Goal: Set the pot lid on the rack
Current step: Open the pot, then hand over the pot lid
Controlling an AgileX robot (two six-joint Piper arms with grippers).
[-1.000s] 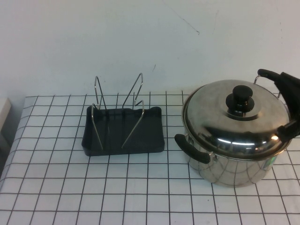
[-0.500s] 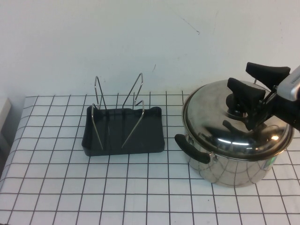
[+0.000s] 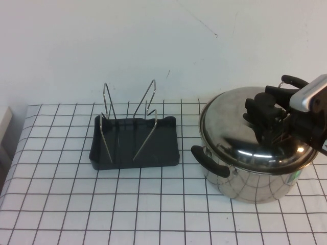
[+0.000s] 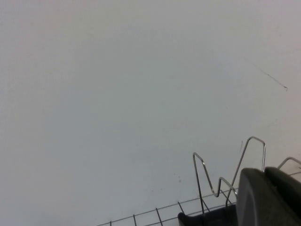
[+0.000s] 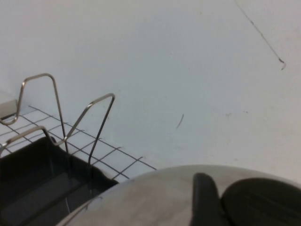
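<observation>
The deep stainless-steel pot (image 3: 255, 168) with black handles stands right of the rack, its large domed shiny steel pot lid (image 3: 230, 130) seated on top. The small black plastic rack (image 3: 134, 143) with bent silver wire uprights stands empty, well apart from the lid. In half a second the right gripper (image 3: 265, 115) has dropped lower over the lid's black knob (image 5: 263, 200), jaws spread on either side (a grasp looks imminent, not made). The left gripper (image 4: 270, 197) sits parked near the rack; its jaws are shut on nothing.
</observation>
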